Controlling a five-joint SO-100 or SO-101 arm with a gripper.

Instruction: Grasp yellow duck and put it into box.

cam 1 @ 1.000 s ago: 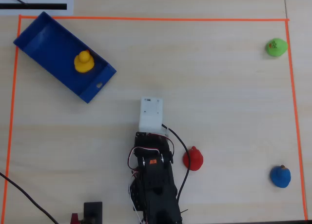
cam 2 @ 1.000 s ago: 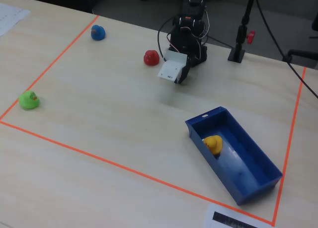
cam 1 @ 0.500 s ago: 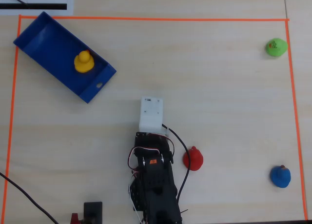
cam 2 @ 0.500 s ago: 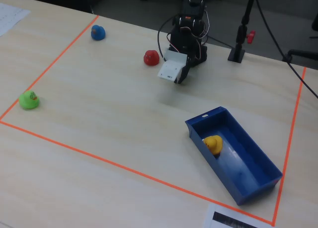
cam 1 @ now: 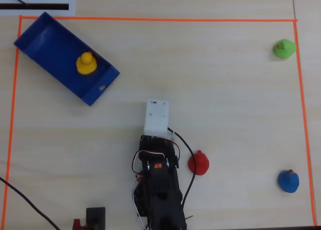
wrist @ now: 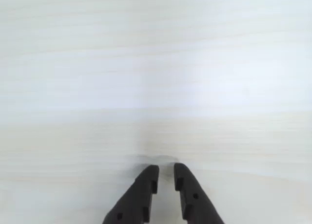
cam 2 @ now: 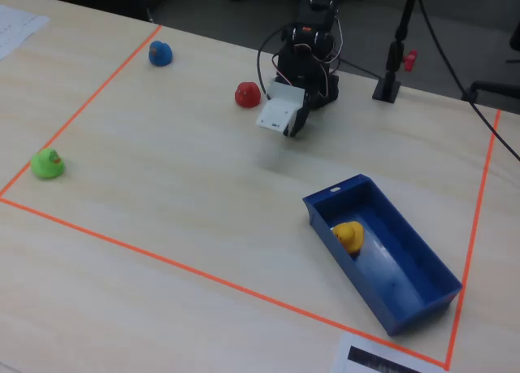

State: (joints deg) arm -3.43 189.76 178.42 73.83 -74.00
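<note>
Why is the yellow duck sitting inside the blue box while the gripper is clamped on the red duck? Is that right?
Not quite. The yellow duck does sit inside the box, but the gripper holds nothing: the wrist view shows its jaws nearly closed over bare table. The red duck sits apart on the table beside the arm, as the overhead view shows.
</note>
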